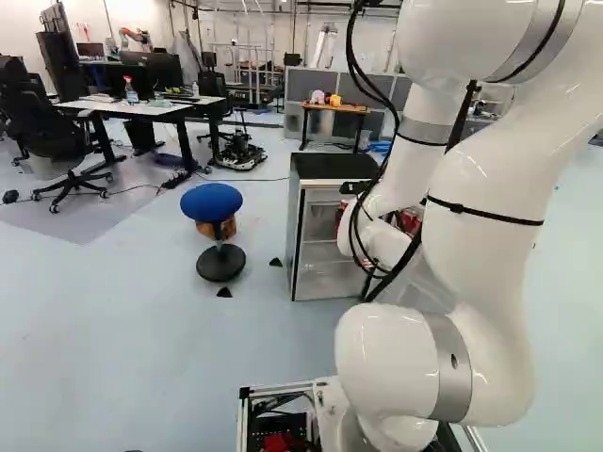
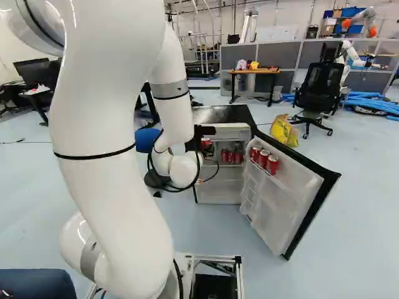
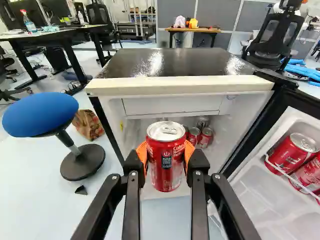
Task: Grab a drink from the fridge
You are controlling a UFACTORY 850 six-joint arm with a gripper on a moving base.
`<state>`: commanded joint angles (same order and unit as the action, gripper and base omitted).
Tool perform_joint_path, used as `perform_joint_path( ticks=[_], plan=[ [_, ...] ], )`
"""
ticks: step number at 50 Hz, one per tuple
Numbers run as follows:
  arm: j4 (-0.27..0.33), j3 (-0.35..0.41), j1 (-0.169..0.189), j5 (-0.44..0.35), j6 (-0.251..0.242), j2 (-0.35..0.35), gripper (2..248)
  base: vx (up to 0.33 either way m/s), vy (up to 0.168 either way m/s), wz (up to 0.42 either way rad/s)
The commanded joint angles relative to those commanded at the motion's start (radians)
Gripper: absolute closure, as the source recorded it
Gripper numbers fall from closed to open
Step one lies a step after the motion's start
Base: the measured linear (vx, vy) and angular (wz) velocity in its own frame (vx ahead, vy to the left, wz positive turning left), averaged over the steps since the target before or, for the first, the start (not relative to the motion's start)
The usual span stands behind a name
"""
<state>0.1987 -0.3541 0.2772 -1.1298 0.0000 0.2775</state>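
In the right base view my gripper (image 2: pixel 203 131) is in front of the small fridge, its fingers mostly hidden. The wrist view shows the gripper (image 3: pixel 166 156) shut on a red drink can (image 3: pixel 166 172), an orange pad pressed to each side. The can is upright, outside the fridge opening. The fridge (image 3: pixel 179 86) stands open behind it, with several red cans (image 3: pixel 194 135) on an inner shelf. More red cans (image 2: pixel 264 158) line the rack of the open door (image 2: pixel 277 202).
A blue stool (image 1: pixel 211 202) stands left of the fridge in the left base view. Farther back are a desk (image 1: pixel 151 110), an orange-topped table (image 2: pixel 254 71), an office chair (image 2: pixel 319 93) and a yellow bag (image 2: pixel 284 130). Another robot (image 2: pixel 368 22) shows far back.
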Motion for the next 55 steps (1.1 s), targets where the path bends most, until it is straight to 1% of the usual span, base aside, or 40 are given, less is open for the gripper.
perform_joint_path(
  ticks=[55],
  plan=[
    [-0.048, -0.051, -0.018, 0.161, 0.000, -0.100, 157, 0.000, 0.000, 0.000]
  ],
)
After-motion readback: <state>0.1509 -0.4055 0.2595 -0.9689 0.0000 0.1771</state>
